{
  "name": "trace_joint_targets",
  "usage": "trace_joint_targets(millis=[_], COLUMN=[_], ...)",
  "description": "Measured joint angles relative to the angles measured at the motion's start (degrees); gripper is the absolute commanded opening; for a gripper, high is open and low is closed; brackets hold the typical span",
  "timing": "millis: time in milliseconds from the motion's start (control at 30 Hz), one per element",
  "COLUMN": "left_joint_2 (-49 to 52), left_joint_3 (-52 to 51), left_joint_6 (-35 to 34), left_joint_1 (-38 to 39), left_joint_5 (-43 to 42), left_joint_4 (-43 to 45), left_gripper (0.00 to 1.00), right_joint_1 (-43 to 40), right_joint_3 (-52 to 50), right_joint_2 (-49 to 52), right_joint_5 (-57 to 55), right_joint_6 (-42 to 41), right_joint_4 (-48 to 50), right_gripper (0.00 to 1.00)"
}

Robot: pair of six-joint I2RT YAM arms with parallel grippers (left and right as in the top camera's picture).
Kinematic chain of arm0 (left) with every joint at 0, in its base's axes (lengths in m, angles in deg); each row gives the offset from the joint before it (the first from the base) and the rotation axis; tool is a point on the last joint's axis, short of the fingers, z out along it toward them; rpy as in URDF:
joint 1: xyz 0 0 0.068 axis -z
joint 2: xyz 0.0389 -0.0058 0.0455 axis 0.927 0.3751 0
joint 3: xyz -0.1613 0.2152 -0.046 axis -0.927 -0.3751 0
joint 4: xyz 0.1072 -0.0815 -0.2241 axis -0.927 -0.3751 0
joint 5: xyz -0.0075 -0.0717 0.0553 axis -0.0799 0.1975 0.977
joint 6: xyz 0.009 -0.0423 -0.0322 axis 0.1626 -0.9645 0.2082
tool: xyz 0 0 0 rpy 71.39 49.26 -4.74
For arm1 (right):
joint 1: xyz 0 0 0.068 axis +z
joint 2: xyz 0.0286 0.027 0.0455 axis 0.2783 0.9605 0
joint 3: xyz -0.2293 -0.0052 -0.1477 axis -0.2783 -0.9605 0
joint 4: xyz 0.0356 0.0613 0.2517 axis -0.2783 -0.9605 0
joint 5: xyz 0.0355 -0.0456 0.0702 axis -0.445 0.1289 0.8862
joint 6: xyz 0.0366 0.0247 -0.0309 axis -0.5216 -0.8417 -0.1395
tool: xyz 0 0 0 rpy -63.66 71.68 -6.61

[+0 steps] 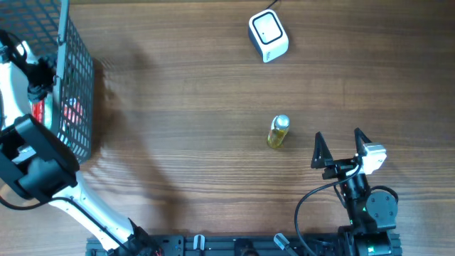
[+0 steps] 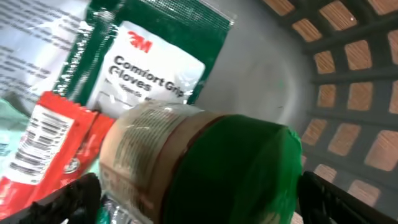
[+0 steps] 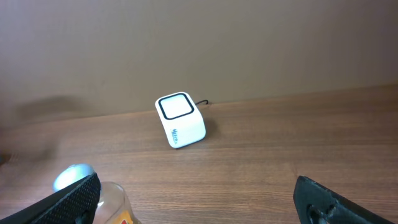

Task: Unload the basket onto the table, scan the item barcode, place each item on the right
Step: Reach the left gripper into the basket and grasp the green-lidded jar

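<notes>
Left gripper reaching inside basket at left edge of table, mesh wall crowding close. Jaws standing wide either side of green-capped jar; grip or gap not discernible. Right gripper hovering near front edge, jaws gaping, holding nothing. Open wood stretching toward scanner at far side, bottle standing between them. Pack reading "3M Comfort Grip Gloves"; red packet showing barcode.

Noted on inspection: wooden table, brown grain throughout. Dark wire basket at table's left edge. Inside basket: green-and-white 3M Comfort Grip Gloves packet; red packet bearing barcode label, against its lower-left edge.
</notes>
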Motion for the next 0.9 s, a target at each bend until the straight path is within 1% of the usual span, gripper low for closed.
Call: trace_joint_targets(millis=[200, 333, 467, 600, 900], left_joint_2=[-2.5, -4.5, -4.6, -4.6, -4.6], left_joint_3=[-0.3, -0.3, -0.3, -0.3, -0.3], left_joint_6=[0.0, 0.0, 0.2, 3.0, 5.0], left_joint_1=[-0.6, -0.6, -0.6, -0.5, -0.2], left_joint_5=[0.4, 0.4, 0.4, 0.2, 0.3], left_joint_4=[0.0, -0.7, -0.5, 0.6, 3.7], left_gripper=[0.95, 1.00, 1.00, 1.00, 1.00], right_joint_1=[0.0, 0.0, 0.0, 0.0, 0.0], right_joint_3=[0.0, 0.0, 0.0, 0.0, 0.0], right_joint_2=[0.0, 0.0, 0.0, 0.0, 0.0], right_joint_5=[0.0, 0.0, 0.0, 0.0, 0.0], right_joint_6=[0.0, 0.0, 0.0, 0.0, 0.0], right_joint_4=[0.0, 0.0, 0.0, 0.0, 0.0], right_gripper=[1.00, 1.00, 1.00, 1.00, 1.00])
